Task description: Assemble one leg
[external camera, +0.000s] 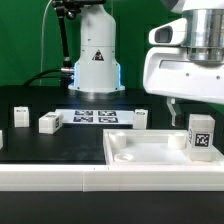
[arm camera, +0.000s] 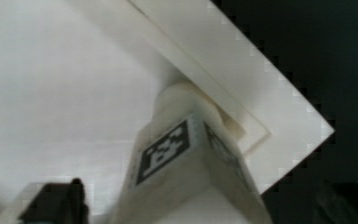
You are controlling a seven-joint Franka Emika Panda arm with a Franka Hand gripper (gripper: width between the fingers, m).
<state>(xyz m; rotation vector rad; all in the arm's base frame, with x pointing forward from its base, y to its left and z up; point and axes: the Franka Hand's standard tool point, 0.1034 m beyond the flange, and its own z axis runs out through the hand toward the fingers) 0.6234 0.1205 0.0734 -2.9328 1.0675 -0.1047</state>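
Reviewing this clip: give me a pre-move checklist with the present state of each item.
1. Leg standing upright at the panel corner: ok.
2. Leg seated fully in the corner: cannot tell.
3. Gripper clear of the leg: ok, it hangs apart, above it.
4. Fingers open or shut: open.
5. Spare legs lying on the table: ok.
6. Marker board uncovered: ok.

White leg [external camera: 200, 135] with black-and-white tag, white panel [external camera: 150, 152], black table [external camera: 40, 145]

Marker board [external camera: 96, 116] flat on black table [external camera: 60, 145]; green backdrop [external camera: 25, 40] behind.
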